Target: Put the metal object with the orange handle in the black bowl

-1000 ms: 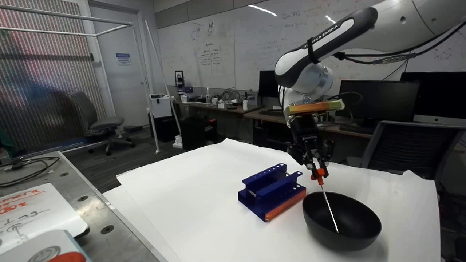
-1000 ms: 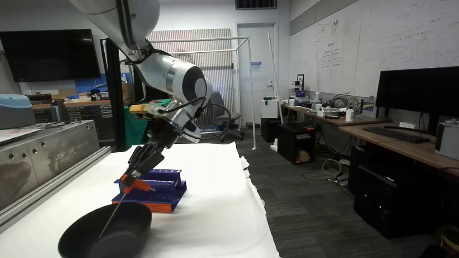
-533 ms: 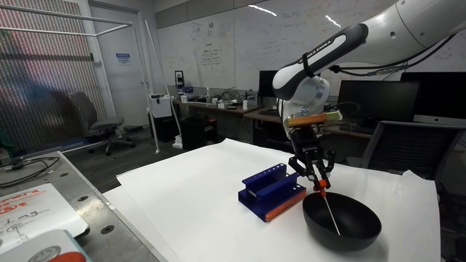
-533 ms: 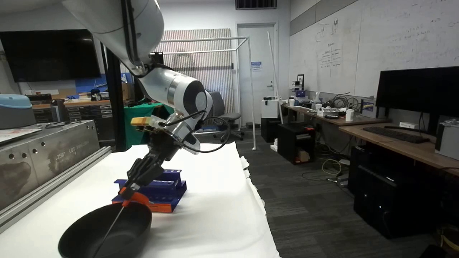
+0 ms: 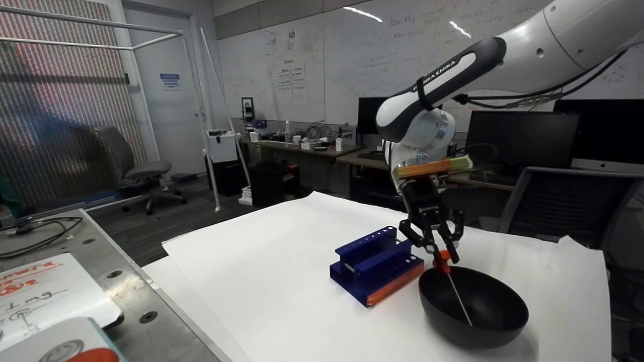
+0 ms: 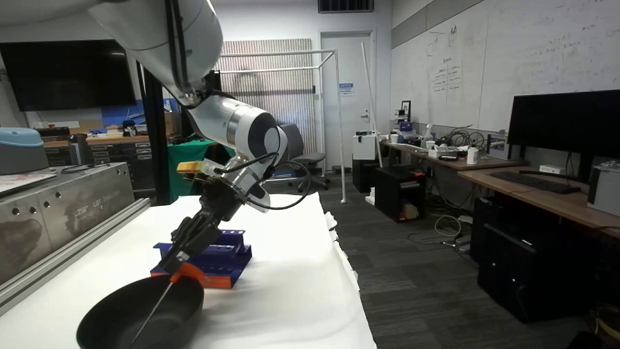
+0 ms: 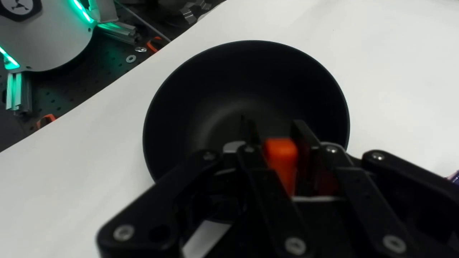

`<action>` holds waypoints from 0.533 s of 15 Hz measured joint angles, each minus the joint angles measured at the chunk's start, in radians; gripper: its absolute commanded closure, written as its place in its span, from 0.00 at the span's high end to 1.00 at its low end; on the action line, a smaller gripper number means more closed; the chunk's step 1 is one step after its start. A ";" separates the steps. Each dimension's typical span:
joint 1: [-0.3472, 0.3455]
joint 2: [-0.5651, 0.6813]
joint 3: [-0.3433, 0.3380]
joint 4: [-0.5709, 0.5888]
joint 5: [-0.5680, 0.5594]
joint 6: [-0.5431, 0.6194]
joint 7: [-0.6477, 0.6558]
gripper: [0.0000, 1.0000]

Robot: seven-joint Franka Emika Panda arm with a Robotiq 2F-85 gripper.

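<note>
The metal object has an orange handle (image 5: 441,262) and a thin silver shaft (image 5: 460,298). It leans into the black bowl (image 5: 495,296), with the shaft inside and the handle above the rim on the rack side. In an exterior view the orange handle (image 6: 188,271) is just under the fingertips, and the shaft's lower end is cut off by the frame. My gripper (image 5: 446,254) is slightly open around the handle. In the wrist view the handle (image 7: 281,154) lies against the right finger, with a gap to the left finger. The bowl (image 7: 247,71) is below.
A blue slotted rack (image 5: 377,266) with an orange strip stands close beside the bowl on the white-covered table (image 5: 271,281). It also shows behind the gripper in an exterior view (image 6: 220,257). The robot base (image 7: 50,36) is beyond the table edge. A metal bench (image 5: 126,286) borders the table.
My gripper has moved down with the metal object, the shaft reaching deeper into the bowl. The fingers have then parted slightly, and the handle sits lower between them.
</note>
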 measured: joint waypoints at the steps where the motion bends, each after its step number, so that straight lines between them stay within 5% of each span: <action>1: 0.001 0.005 0.000 -0.001 0.000 0.000 0.000 0.70; 5: 0.005 0.018 0.000 -0.001 0.000 0.000 0.000 0.99; 8: 0.005 0.018 0.000 0.001 0.000 0.000 -0.001 1.00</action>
